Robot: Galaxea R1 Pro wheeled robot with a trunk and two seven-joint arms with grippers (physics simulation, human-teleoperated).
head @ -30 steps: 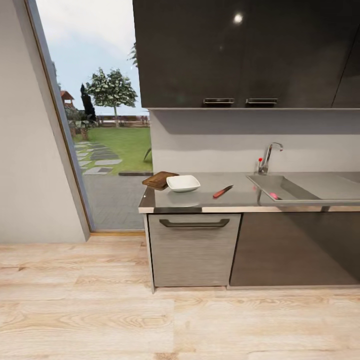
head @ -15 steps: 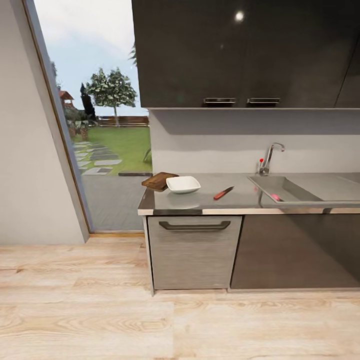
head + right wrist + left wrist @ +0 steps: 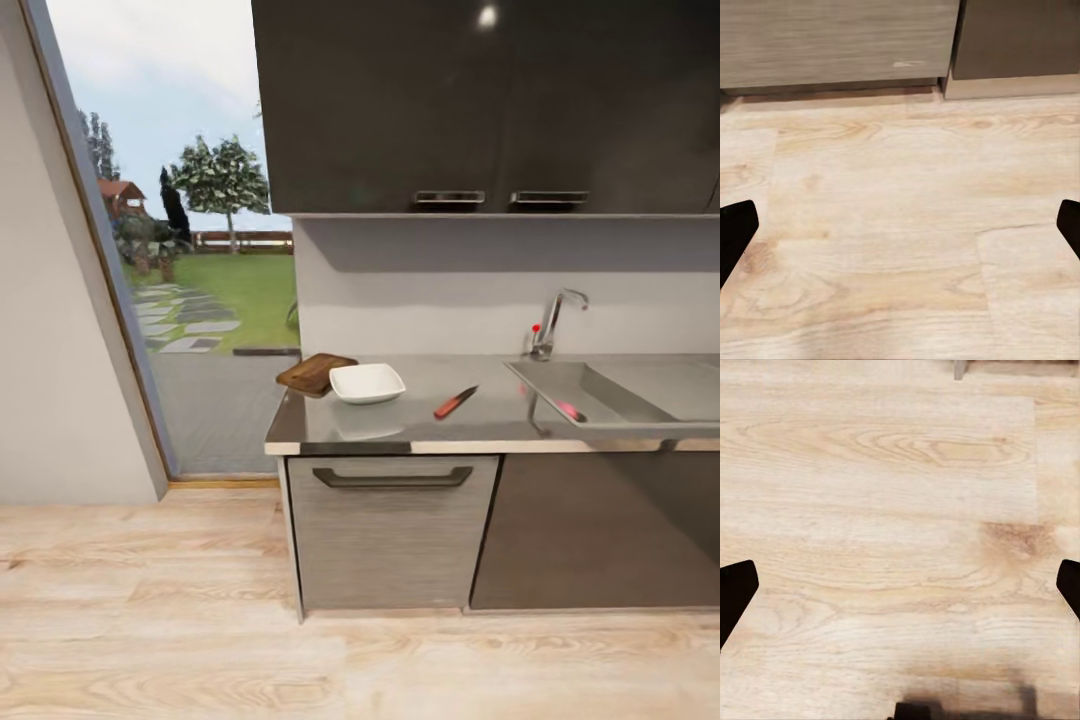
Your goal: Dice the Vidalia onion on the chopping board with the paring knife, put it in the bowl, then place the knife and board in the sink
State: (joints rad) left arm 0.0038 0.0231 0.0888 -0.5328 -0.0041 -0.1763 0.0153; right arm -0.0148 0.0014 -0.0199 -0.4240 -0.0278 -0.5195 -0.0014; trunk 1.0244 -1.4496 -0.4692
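Black fingertips of my left gripper [image 3: 900, 585] sit at the two side edges of the left wrist view, spread wide apart with nothing between them but pale wooden floor [image 3: 892, 495]. My right gripper [image 3: 900, 225] is the same: its dark fingers [image 3: 735, 229] stand far apart, holding nothing, over more of that light plank floor. Beyond the right fingers runs the foot of a grey wood-grain cabinet front [image 3: 832, 37] with a darker panel beside it.

Further out, in the head view, the countertop [image 3: 480, 425] stretches across, well beyond both pairs of fingers. On its far left corner lies the chopping board [image 3: 312, 373], and the bowl [image 3: 367, 382] sits just beside it, its rim overlapping the board's near edge from this angle. The paring knife [image 3: 455, 402] lies flat on the slab, apart from the bowl, between it and the sink [image 3: 640, 395]. A small pinkish-red thing low in the basin is the Vidalia onion [image 3: 571, 410], mostly hidden by the sink's front wall. The tap [image 3: 555, 322] rises behind the basin with a red knob at its base.

I can read no brand, label or writing on anything.
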